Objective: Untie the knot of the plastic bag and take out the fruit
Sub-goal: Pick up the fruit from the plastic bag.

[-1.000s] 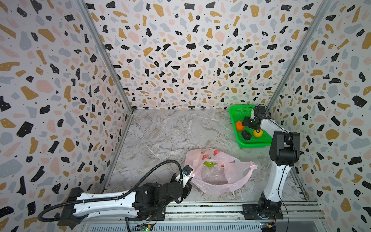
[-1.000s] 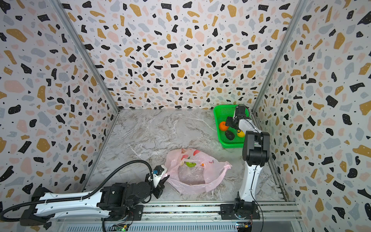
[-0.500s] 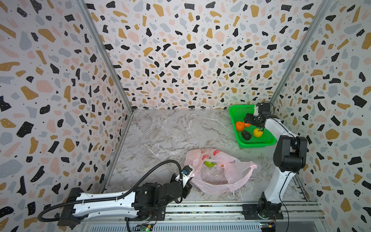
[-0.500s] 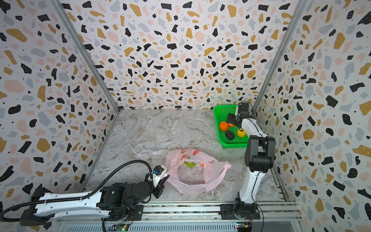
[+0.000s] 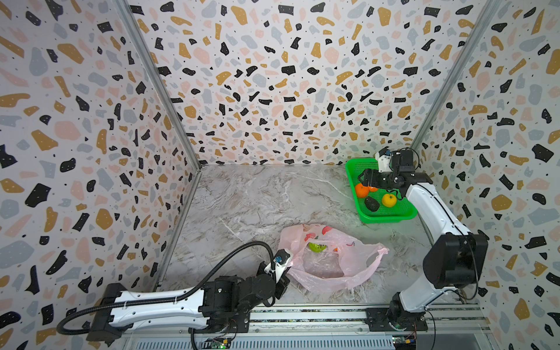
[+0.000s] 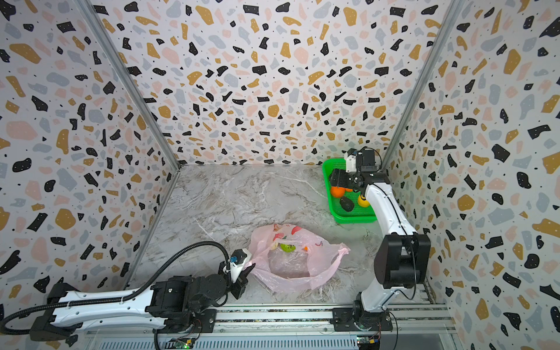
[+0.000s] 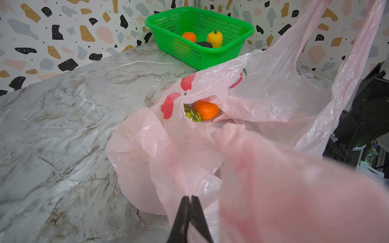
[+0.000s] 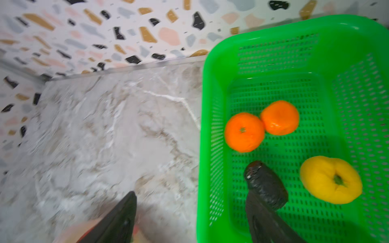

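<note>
Right gripper (image 8: 190, 193) has risen, released, off the basket (image 5: 391, 216); left gripper (image 7: 190, 199) stays clenched on the plastic bag (image 7: 263, 101). Fruit (image 7: 206, 110) remains inside.

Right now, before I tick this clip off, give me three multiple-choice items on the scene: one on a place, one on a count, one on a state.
1. Where does the green basket stand on the table?
A) far right corner
B) middle
C) near left corner

2. How many items lie in the basket?
A) two
B) four
C) six

3. How is the left gripper?
A) open above the basket
B) shut on the plastic bag
C) shut on the basket's rim

Key:
1. A, since both top views show it against the back and right walls.
2. B, since the right wrist view shows two tangerines, a dark avocado and a yellow fruit.
3. B, since the left wrist view shows its fingers pinched together on pink film.
</note>
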Controlling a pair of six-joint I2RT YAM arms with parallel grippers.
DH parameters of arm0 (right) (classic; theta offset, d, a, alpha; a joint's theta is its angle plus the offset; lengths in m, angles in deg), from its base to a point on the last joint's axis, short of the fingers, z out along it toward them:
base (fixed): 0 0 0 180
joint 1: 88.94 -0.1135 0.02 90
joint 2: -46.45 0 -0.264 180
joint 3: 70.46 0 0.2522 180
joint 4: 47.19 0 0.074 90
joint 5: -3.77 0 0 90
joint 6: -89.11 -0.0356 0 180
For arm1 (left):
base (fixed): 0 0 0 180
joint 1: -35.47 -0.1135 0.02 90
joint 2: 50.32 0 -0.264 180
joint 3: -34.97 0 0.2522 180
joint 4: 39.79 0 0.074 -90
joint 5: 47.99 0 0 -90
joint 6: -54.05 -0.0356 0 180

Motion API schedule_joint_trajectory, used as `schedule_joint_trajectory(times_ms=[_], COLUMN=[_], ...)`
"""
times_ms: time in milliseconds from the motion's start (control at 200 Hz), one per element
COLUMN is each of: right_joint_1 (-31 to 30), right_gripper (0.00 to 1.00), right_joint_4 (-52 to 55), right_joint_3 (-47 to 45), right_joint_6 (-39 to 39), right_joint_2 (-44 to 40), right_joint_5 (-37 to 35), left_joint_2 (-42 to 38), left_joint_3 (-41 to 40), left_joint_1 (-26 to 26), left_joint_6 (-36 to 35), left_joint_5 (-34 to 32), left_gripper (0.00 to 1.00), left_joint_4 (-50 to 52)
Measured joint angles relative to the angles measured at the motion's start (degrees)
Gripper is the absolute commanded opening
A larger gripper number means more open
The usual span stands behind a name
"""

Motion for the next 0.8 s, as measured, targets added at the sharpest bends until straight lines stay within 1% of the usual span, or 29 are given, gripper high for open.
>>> schedule_joint_trajectory(times_ms=[150,340,440,566,801], right_joint_1=[-8.2,-16.5,-20.2,-24.9,-34.2], right_gripper=[0.82,0.82,0.82,0.82,0.82], right_joint_4=[4.6,6.7,7.2,7.9,10.4], right_joint_3=[-1.9,-11.7,-16.9,-21.1,-21.9], right_joint_6=[0.3,-3.1,-5.4,-7.7,-11.3], right_joint_2=[-8.5,-17.7,-19.9,-21.2,-22.9], right_joint_5=[2.3,6.1,7.2,7.4,4.5], left_joint_2=[-0.2,-0.2,-0.2,-0.2,-0.2], left_joint_3=[0.0,0.0,0.0,0.0,0.0], left_joint_1=[0.0,0.0,0.0,0.0,0.0], left_joint_6=[0.0,0.0,0.0,0.0,0.0], left_joint_5=[-0.2,-0.3,-0.3,-0.3,-0.3], left_gripper=[0.0,0.0,0.0,0.0,0.0], left_joint_4=[0.0,0.0,0.0,0.0,0.0])
